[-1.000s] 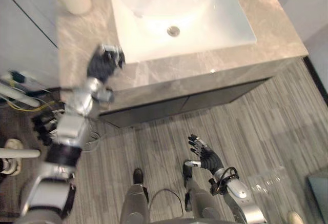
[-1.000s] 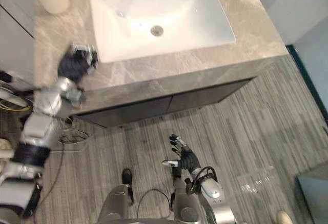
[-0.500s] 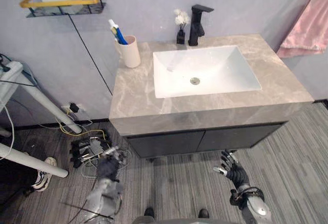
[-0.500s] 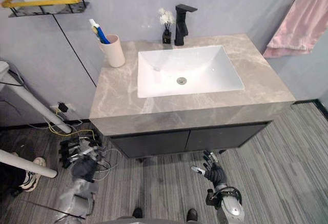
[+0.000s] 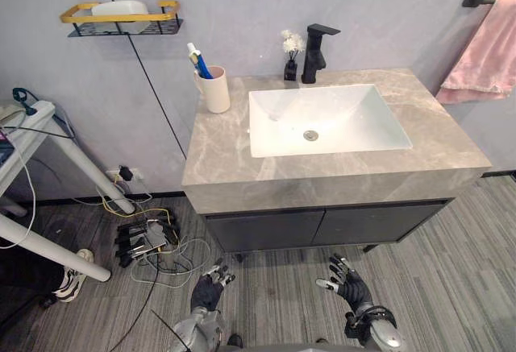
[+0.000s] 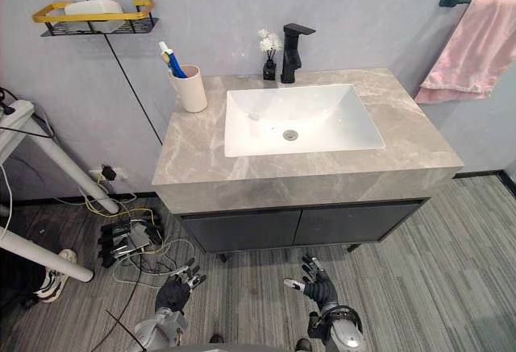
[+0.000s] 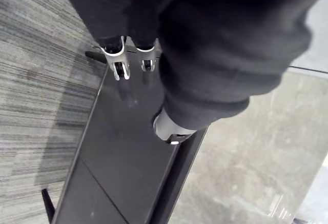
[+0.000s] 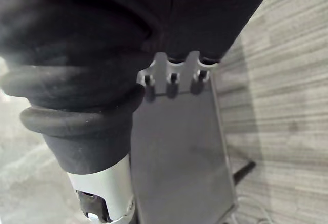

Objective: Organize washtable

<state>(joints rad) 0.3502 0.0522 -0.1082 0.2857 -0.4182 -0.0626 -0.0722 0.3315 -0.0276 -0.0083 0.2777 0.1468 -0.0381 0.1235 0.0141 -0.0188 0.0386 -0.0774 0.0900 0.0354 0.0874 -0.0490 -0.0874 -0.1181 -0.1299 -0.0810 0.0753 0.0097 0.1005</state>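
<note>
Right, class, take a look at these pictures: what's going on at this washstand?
Nothing is being handled right now. The robot's left hand and right hand hang low over the floor in front of the cabinet, both open and empty. On the counter, a cup holding a toothbrush stands left of the sink, and a small vase sits beside the faucet at the back. A pink towel hangs off to the right.
</note>
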